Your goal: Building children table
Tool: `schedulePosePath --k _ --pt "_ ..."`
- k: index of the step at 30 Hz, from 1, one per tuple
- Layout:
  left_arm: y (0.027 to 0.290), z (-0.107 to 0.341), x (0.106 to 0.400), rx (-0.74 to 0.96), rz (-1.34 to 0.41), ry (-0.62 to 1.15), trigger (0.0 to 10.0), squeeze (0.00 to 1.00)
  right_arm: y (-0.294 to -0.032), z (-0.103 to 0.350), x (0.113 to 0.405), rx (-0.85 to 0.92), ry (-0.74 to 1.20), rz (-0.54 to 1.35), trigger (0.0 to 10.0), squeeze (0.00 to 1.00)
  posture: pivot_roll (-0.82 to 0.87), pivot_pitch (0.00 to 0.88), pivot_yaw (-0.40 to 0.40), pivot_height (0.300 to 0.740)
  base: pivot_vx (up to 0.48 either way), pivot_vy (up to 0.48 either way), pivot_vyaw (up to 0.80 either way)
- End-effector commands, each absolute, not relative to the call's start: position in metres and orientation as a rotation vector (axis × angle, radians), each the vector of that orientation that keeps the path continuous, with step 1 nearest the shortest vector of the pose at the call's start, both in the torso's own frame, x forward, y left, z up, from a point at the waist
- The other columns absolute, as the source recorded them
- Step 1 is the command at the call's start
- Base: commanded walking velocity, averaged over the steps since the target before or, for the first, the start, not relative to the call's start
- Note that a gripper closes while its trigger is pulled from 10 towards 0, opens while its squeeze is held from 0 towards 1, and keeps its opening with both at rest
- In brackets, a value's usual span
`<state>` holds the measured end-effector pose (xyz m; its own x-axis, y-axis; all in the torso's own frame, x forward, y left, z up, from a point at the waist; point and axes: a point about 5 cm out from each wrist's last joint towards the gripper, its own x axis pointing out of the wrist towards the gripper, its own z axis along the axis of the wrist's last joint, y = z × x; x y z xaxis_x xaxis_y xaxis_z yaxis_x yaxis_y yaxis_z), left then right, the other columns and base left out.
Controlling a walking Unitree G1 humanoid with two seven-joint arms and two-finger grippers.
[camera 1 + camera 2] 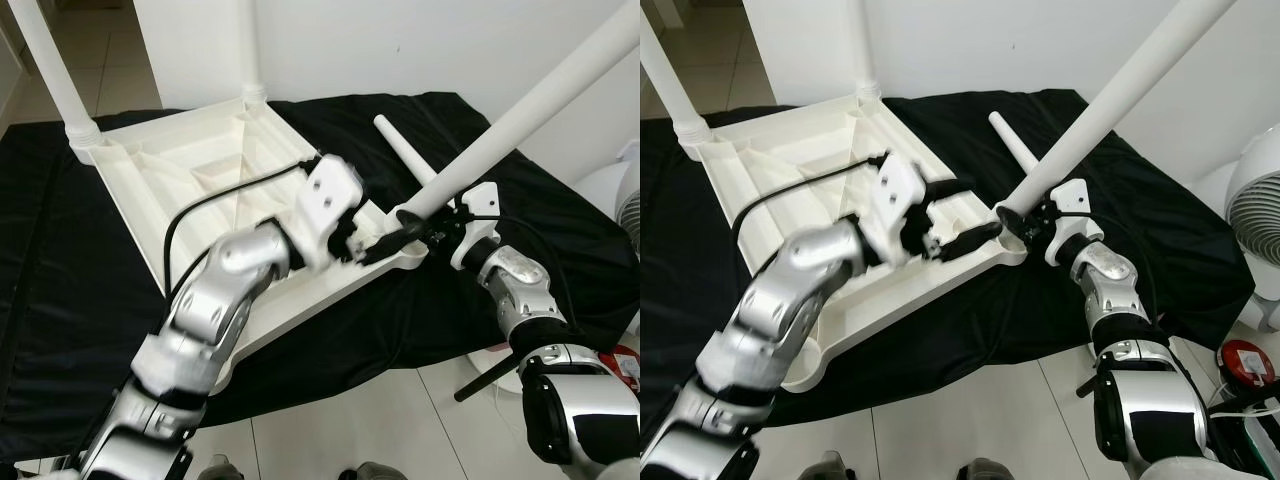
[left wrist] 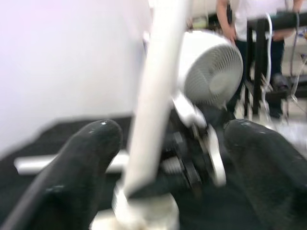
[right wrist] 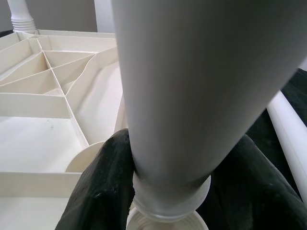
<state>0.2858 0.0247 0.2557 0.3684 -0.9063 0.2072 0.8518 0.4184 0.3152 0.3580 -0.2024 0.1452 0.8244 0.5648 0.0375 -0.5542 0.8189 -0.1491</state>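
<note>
right claw [image 1: 1032, 222] clamped on the white table leg [image 1: 1110, 100] at its base, leg tilted w/ its end at the corner socket of the upturned white tabletop [image 1: 790, 160] on black cloth [image 1: 1140, 210], left claw [image 1: 975, 232] open just beside that corner, spare leg [image 1: 1015, 150] lying nearby.

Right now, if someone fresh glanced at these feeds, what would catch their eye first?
The upside-down white plastic tabletop lying on the black cloth, ribs up, with two legs already standing at its far corners. Next, the long white table leg held slanted by the right gripper, its lower end at the near corner socket, while the left gripper reaches in open beside it. A spare white leg lies on the cloth behind.
</note>
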Motion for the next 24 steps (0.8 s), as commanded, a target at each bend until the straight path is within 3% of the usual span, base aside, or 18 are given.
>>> schedulePosePath --k 1,3,4,5,11,24 --pt "0.024 0.262 0.296 0.141 -0.971 -0.387 10.0 1.00 -0.203 0.141 0.358 -0.147 -0.047 0.603 10.0 0.00 0.04 0.005 -0.025 0.740 0.000 0.000 0.00" --pt "0.024 0.262 0.296 0.141 -0.971 -0.387 10.0 1.00 -0.203 0.141 0.358 -0.147 -0.047 0.603 10.0 0.00 0.04 0.005 -0.025 0.740 0.000 0.000 0.00" --pt "0.020 0.270 0.301 0.155 -0.934 -0.407 10.0 0.39 -0.204 0.141 0.358 -0.148 -0.046 0.603 10.0 0.00 0.04 0.006 -0.025 0.740 0.000 0.000 0.00" --pt "0.016 0.277 0.305 0.173 -0.898 -0.417 10.0 0.00 -0.204 0.142 0.358 -0.149 -0.046 0.602 10.0 0.00 0.04 0.007 -0.026 0.740 0.000 0.000 0.00" --pt "0.002 0.295 0.324 0.245 -0.763 -0.397 10.0 0.00 -0.203 0.143 0.360 -0.149 -0.045 0.603 10.0 0.00 0.04 0.007 -0.030 0.740 0.000 0.000 0.00" --pt "-0.017 0.307 0.337 0.330 -0.678 -0.373 10.0 0.00 -0.200 0.145 0.362 -0.157 -0.041 0.613 10.0 0.00 0.05 0.013 -0.033 0.740 0.000 0.000 0.00"
